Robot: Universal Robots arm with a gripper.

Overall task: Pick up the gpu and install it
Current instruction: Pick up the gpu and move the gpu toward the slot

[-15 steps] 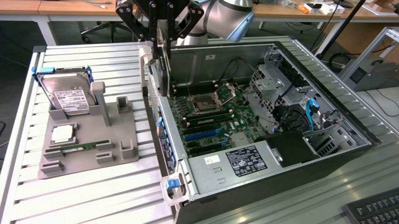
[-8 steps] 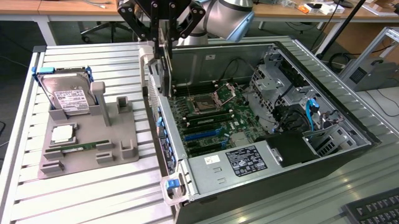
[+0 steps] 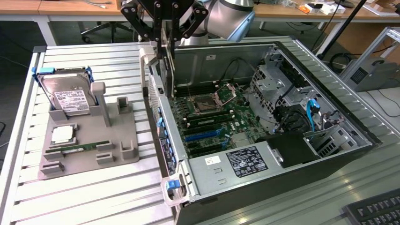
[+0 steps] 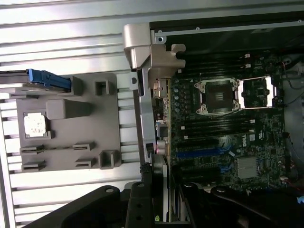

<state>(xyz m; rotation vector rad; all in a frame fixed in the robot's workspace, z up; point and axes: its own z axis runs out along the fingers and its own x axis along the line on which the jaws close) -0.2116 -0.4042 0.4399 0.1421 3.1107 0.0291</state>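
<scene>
A slatted metal table (image 3: 81, 197) is shown, carrying an open computer case (image 3: 281, 159) laid on its side and a grey holding fixture (image 3: 87, 140). The case is set from the table's middle toward the edge on the exterior view's right. The fixture is placed just beside it, near the table's edge on the exterior view's left.

The end effector (image 3: 167, 35) is seen above the far end of the case's wall nearest the fixture. Its black fingers (image 3: 149, 28) are opening around the gpu (image 3: 167, 61), which is seen edge-on and upright, reaching down from the fingers as a thin dark card. The card's lower end is seen level with the top of that wall; whether it touches the case cannot be told. In the wrist view the gpu (image 4: 160, 166) is seen as a narrow strip between the fingers of the end effector (image 4: 161, 204), over the edge of the motherboard (image 4: 228, 137).

On the fixture a hard drive (image 3: 65, 96) is stood upright at the far end. A memory stick (image 3: 81, 147) is laid near its front.
</scene>
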